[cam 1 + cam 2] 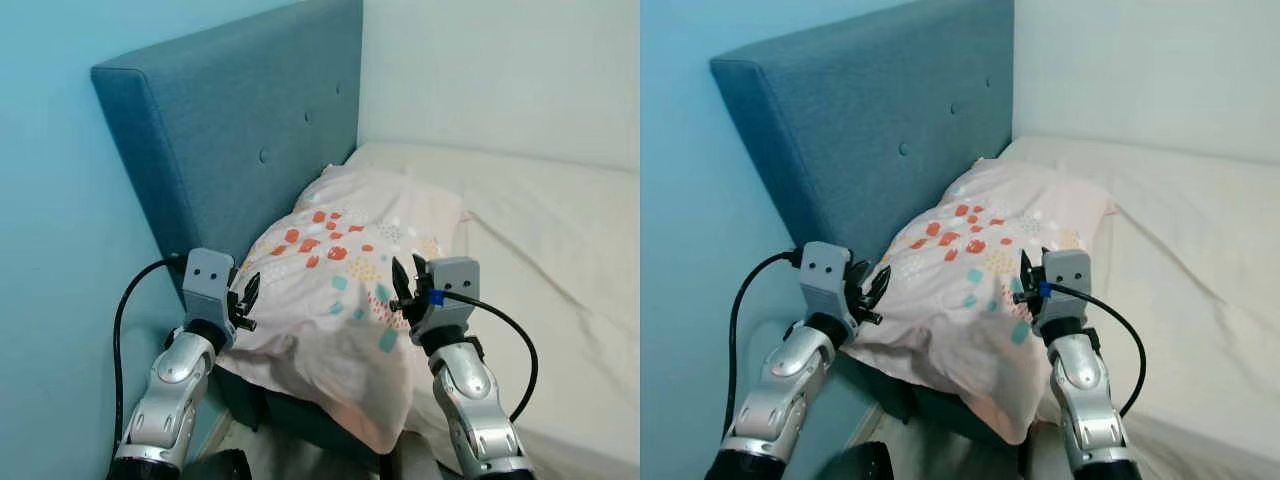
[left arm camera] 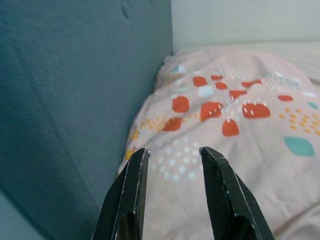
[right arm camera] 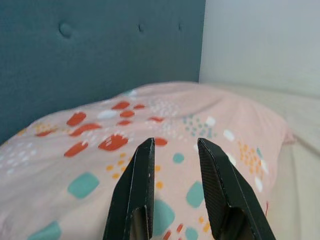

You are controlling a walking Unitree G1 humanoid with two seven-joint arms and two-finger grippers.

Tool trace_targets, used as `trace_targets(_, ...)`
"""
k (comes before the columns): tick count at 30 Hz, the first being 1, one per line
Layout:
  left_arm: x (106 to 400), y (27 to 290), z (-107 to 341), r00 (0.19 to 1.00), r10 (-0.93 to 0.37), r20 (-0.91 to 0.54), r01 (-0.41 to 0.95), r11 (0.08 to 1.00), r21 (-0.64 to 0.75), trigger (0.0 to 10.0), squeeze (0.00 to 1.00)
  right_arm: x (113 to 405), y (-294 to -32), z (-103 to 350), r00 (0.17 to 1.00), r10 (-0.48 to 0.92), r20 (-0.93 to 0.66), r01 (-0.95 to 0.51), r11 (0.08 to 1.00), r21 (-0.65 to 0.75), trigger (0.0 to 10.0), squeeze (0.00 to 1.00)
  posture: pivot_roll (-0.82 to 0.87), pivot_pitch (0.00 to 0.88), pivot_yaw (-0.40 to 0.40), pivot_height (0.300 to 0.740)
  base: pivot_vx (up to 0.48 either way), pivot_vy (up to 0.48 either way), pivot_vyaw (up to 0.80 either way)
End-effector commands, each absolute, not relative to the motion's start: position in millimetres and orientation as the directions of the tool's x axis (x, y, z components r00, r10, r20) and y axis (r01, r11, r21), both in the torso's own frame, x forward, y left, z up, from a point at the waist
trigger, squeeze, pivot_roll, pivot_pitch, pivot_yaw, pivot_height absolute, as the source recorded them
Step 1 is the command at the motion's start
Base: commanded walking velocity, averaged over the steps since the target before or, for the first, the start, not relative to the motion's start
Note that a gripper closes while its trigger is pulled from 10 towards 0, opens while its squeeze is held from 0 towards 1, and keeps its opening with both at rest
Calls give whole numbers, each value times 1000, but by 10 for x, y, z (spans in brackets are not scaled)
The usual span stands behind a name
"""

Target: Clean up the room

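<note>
Both arms reach forward, bent at the elbow. The left gripper (image 1: 246, 300) and right gripper (image 1: 405, 285) flank the pillow (image 1: 345, 290), fingers spread, holding nothing. The pillow leans against the headboard (image 1: 240, 130) on the bed (image 1: 540, 240).

Bedroom: bed (image 1: 560, 250), pillow (image 1: 350, 280), padded headboard (image 1: 240, 130).

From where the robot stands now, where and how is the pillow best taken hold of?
Probably by its two near corners, coming from the foot of the pillow. Its near edge overhangs the bed and sags free, and the left gripper and right gripper, both open, already flank it, one at each side.
</note>
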State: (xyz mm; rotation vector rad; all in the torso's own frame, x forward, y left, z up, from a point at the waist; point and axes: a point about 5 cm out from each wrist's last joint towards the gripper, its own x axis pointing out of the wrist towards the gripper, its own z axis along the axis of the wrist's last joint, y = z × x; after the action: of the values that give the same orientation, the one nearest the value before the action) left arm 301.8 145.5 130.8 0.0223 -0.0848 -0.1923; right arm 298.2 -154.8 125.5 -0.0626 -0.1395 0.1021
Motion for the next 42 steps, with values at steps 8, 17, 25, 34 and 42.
trace_targets(8, 2992, 1499, 1322, 982, -165, 96, 162, 986, 40, 10000, 0, 3023, -1627, 1233, 996, 45, 82, -41, 998, -52, 10000, 0, 4, 0, -4, 646, 0, 0, 0)
trace_targets(17, 2978, 1382, 1333, 967, -242, 75, 239, 970, 53, 10000, 0, 3007, -1630, 1205, 998, 27, 57, -25, 999, -30, 10000, 0, 6, 0, 1, 686, 0, 0, 0)
trace_targets(25, 2968, 1369, 1337, 960, -265, 92, 261, 964, 61, 10000, 0, 2968, -1606, 1167, 999, 20, 42, -19, 1000, -24, 10000, 0, 7, 0, 14, 716, 0, 0, 0)
trace_targets(34, 2958, 1344, 1302, 953, -293, 71, 288, 955, 69, 10000, 0, 2904, -1590, 1099, 1000, 6, 20, -6, 1000, -22, 10000, 0, 8, 0, 21, 740, 0, 0, 0)
trace_targets(42, 2990, 1387, 1132, 972, -234, 11, 233, 970, 74, 10000, 0, 2873, -1685, 911, 995, -40, -92, 40, 999, -3, 10000, 0, 3, 0, 28, 740, 0, 0, 0)
